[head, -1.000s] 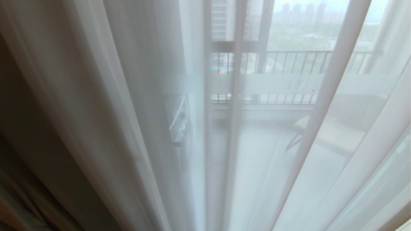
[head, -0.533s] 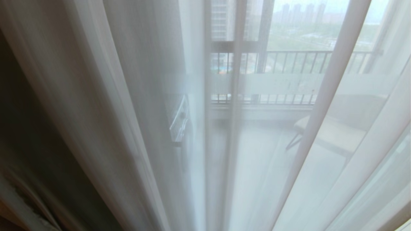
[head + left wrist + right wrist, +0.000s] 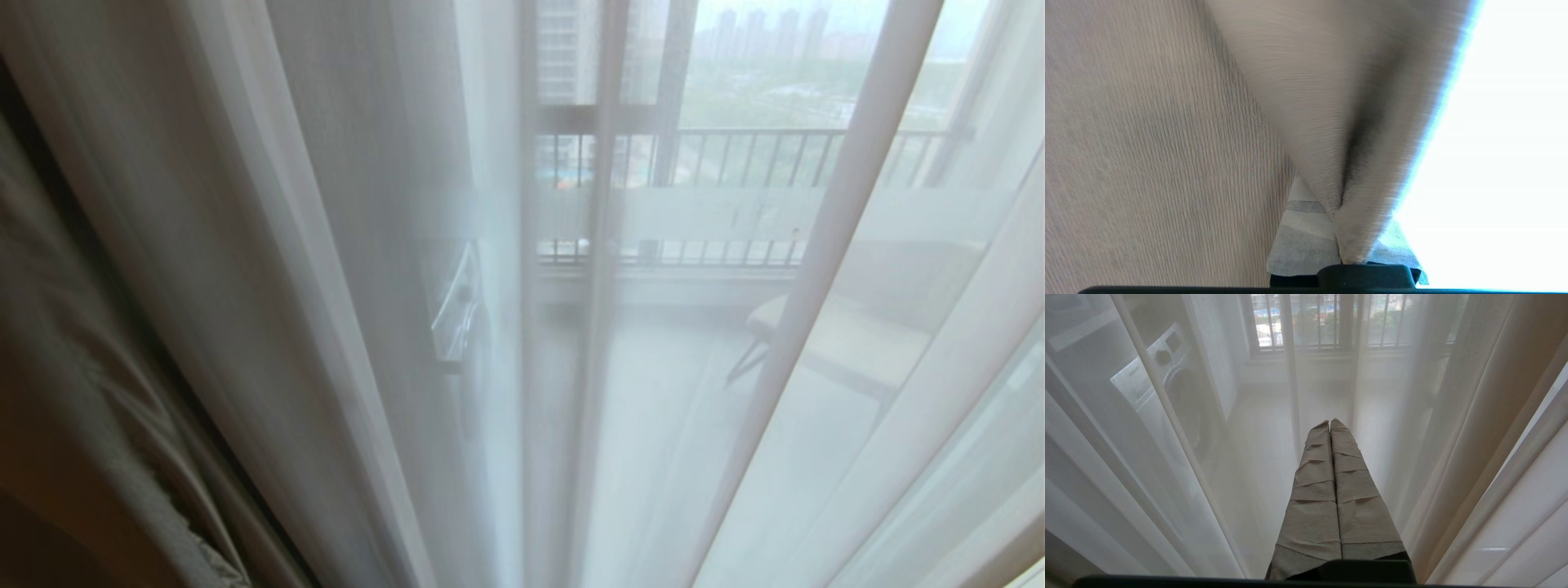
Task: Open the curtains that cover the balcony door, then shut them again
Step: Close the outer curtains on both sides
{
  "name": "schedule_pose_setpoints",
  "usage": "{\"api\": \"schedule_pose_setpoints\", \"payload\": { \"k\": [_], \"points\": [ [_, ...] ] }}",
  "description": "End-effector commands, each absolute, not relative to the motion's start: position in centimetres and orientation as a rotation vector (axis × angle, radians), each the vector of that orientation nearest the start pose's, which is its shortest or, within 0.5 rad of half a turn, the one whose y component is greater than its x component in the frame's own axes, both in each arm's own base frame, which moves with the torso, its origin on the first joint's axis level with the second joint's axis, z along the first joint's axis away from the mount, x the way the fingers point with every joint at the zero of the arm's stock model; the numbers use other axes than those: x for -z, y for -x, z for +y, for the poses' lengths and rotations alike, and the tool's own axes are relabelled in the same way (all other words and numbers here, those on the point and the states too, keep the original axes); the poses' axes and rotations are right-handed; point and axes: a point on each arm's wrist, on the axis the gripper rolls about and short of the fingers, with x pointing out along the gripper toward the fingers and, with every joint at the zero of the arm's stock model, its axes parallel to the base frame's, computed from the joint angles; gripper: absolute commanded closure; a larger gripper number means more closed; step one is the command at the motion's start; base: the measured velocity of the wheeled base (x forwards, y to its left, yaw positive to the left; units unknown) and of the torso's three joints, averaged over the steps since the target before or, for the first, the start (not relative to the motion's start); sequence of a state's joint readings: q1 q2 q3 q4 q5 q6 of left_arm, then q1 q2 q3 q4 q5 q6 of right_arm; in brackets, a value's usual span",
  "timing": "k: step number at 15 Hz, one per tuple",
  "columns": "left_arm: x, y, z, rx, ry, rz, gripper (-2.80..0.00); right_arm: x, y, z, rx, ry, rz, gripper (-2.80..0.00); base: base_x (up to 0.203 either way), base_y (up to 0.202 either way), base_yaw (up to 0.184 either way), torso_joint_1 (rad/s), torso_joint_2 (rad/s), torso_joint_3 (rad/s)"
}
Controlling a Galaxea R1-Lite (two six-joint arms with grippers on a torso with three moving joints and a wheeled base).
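Currently the sheer white curtain point(image 3: 735, 392) hangs in long folds across nearly the whole head view, covering the balcony door point(image 3: 600, 163). Through the fabric the door's dark frame, a frosted band, a railing point(image 3: 735, 155) and a chair point(image 3: 849, 335) on the balcony are faintly visible. At the left edge of the head view the thick beige curtain point(image 3: 90, 392) stands bunched in folds beside the sheer layer, with a frayed hem edge showing near the bottom corner.

Neither arm appears in the head view.

The left gripper point(image 3: 1340, 228) is clamped on a fold of the thick beige curtain point(image 3: 1147, 143): its tape-wrapped fingers point(image 3: 1302, 241) pinch the fabric at the point where the fold narrows. Bright light fills the area beyond the fabric edge.

The right gripper point(image 3: 1330, 422) is closed with nothing between its fingers; the two tape-wrapped fingers point(image 3: 1314, 490) lie pressed together along their full length. It points toward the sheer white curtain point(image 3: 1147, 477), through which a washing machine point(image 3: 1167, 375) and the barred outer window point(image 3: 1310, 318) can be made out.
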State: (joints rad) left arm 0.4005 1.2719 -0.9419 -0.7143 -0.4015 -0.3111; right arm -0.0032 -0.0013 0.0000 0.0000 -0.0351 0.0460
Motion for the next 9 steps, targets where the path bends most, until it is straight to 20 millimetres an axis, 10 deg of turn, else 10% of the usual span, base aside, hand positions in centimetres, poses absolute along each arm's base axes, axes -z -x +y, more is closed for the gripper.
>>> {"api": "schedule_pose_setpoints", "payload": {
  "k": [1,9],
  "points": [
    [-33.9,-17.8,4.7,0.149,0.169,-0.354,0.0,-7.5,2.3,-0.1,0.038,-0.046,-0.001,0.0,0.0,0.0,0.0,0.0,0.0,0.0],
    [-33.4,-18.1,-1.1,0.458,0.206,-0.313,0.0,-7.5,2.3,-0.1,0.038,-0.046,-0.001,0.0,0.0,0.0,0.0,0.0,0.0,0.0]
  ]
}}
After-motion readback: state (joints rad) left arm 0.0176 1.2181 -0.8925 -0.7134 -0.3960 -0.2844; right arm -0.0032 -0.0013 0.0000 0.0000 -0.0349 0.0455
